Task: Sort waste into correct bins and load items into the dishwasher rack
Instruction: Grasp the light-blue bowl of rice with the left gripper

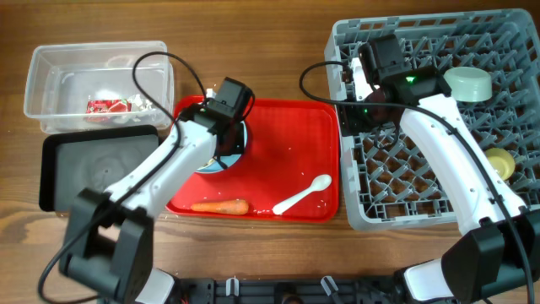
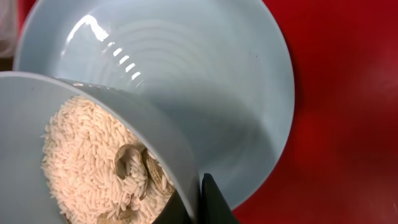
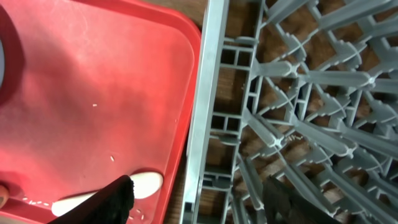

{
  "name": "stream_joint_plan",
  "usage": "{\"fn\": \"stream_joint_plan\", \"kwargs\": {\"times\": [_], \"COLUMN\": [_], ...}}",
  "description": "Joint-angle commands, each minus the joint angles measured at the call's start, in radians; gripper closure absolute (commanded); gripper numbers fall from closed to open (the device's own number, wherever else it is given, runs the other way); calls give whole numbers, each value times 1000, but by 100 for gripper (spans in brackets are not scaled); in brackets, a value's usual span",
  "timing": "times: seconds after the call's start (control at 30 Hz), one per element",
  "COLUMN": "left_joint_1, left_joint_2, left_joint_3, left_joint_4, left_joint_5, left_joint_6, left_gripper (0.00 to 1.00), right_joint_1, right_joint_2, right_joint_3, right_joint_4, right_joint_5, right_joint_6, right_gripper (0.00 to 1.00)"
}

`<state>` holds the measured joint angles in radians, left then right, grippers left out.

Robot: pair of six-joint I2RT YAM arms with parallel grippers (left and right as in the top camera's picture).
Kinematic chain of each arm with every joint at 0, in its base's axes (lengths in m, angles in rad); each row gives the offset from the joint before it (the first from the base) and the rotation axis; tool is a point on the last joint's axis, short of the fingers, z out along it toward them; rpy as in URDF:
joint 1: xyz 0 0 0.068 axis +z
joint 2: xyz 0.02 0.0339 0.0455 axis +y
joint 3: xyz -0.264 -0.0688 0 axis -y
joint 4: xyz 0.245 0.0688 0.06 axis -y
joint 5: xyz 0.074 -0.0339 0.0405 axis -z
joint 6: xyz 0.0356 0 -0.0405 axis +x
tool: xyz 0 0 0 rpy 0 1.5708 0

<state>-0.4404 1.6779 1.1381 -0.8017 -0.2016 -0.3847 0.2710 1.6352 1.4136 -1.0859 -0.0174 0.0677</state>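
My left gripper (image 1: 226, 127) (image 2: 200, 208) is shut on the rim of a light blue bowl (image 2: 37, 93), tilted over the red tray. Beige rice-like food scraps (image 2: 87, 162) lie in the bowl. A second, shallower light blue dish (image 2: 205, 81) sits just beyond it. My right gripper (image 1: 361, 103) (image 3: 199, 202) is open and empty over the left edge of the grey dishwasher rack (image 1: 354, 215) (image 3: 208, 93). A white spoon (image 1: 304, 196) (image 3: 146, 185) and an orange carrot (image 1: 219, 205) lie on the red tray. A mint bowl (image 1: 468, 82) and a yellow cup (image 1: 499, 160) sit in the rack.
The red serving tray (image 1: 287, 139) (image 3: 93, 93) lies between the bins and the rack. The clear tub (image 1: 51, 76) at the back left holds a red-and-white wrapper (image 1: 105, 105) and white tissue. The black tray (image 1: 93, 165) sits in front of it. Loose rice grains dot the red tray.
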Motion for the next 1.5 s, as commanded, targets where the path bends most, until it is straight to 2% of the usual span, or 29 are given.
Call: {"fn": "stream_joint_plan", "kwargs": {"times": [0.0,0.1,0.13,0.17,0.3,0.5,0.6,0.67,0.77,0.83,1.0,1.1,1.13,1.3,1.47], "left_joint_1": [63,176,265,306,607,884,931,962,1019,1066,1199,1255,1279,1342,1343], "left_joint_2": [-148,-247,-278,-284,-281,-251,-207,-158,-87,-43,61,97,99,99,99], "left_joint_3": [5,5,5,5,5,5,5,5,5,5,5,-3,-31,-121,-122], "left_joint_4": [-57,-99,-114,-118,-127,-100,-85,-74,-79,-78,-178,-240,-235,-200,-200], "left_joint_5": [-16,53,101,129,377,589,623,728,914,1004,1381,1533,1577,1642,1691], "left_joint_6": [-46,-46,-45,-44,42,160,172,188,278,283,516,638,645,673,671], "left_gripper": [96,96,96,96,96,96,96,96,96,96,96,96,96,96,96], "right_joint_1": [-3,-38,-65,-85,-161,-162,-162,-162,-162,-162,-162,-162,-162,-162,-162], "right_joint_2": [-11,-54,-78,-93,-128,-128,-128,-128,-128,-128,-128,-128,-128,-128,-128], "right_joint_3": [-1,-1,-1,-1,-1,-1,-1,-1,-1,-1,-1,-1,-1,-1,-1], "right_joint_4": [-6,-6,-8,-11,-37,-38,-39,-42,-42,-42,-42,-41,-42,-41,-41], "right_joint_5": [18,18,18,17,17,18,18,18,18,18,18,18,18,18,18], "right_joint_6": [14,15,14,14,14,13,11,11,10,10,11,10,10,10,10], "right_gripper": [32,32,32,32,32,32,32,32,32,32,32,32,32,31,32]}}
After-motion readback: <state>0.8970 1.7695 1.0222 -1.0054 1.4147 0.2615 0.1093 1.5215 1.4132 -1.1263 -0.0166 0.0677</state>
